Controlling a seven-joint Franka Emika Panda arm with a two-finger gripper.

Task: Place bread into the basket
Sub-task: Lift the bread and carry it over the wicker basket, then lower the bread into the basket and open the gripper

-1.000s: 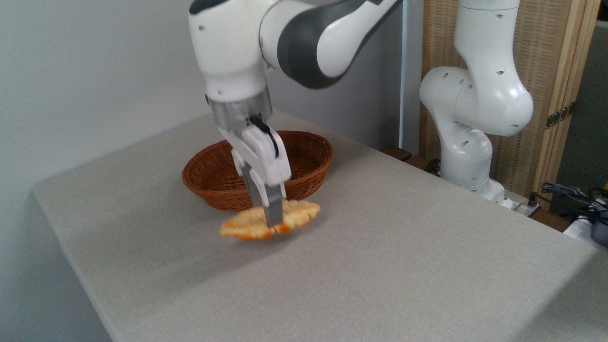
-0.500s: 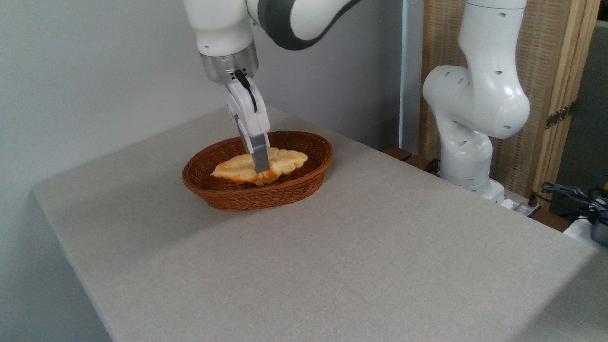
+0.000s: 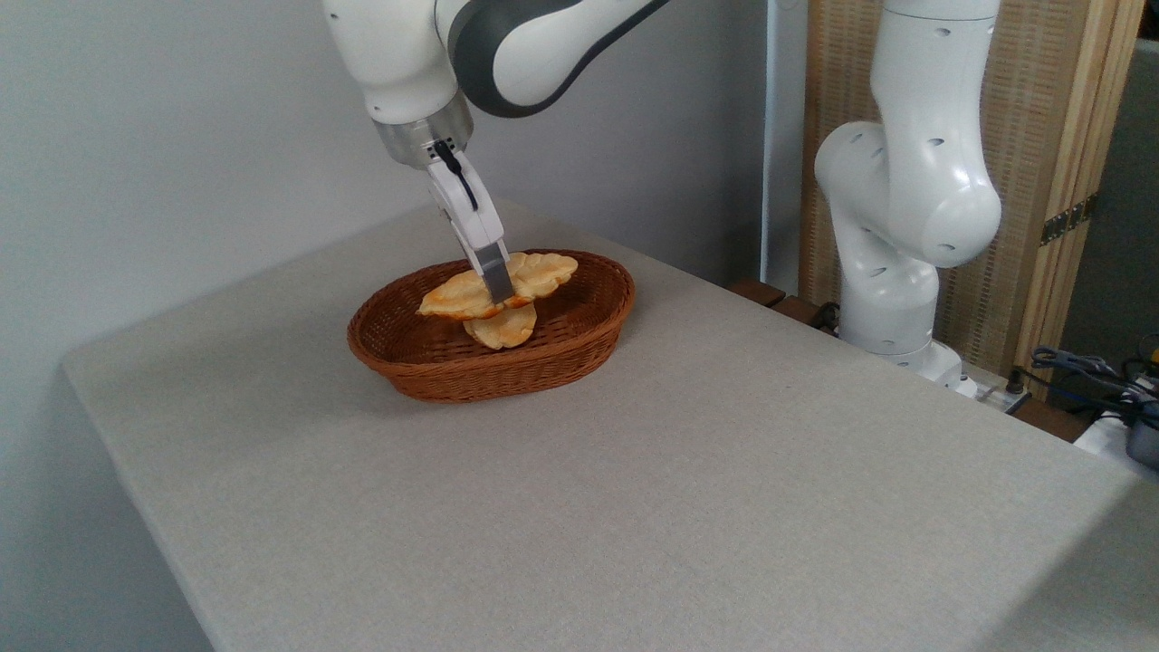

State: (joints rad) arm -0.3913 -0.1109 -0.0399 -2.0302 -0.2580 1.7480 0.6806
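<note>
Camera view, tool (image 3: pixel 500 292) releasing bread (image 3: pixel 496 282) above basket (image 3: pixel 493 371), far finger hidden, smaller bread piece (image 3: pixel 501 329) beneath.

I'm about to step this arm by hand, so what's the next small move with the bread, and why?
Probably just open further. The gripper is letting go of the leaf-shaped bread, which hangs over the inside of the wicker basket, above a smaller pale bread piece lying in it. It is already over the target, so only further opening seems needed.
</note>
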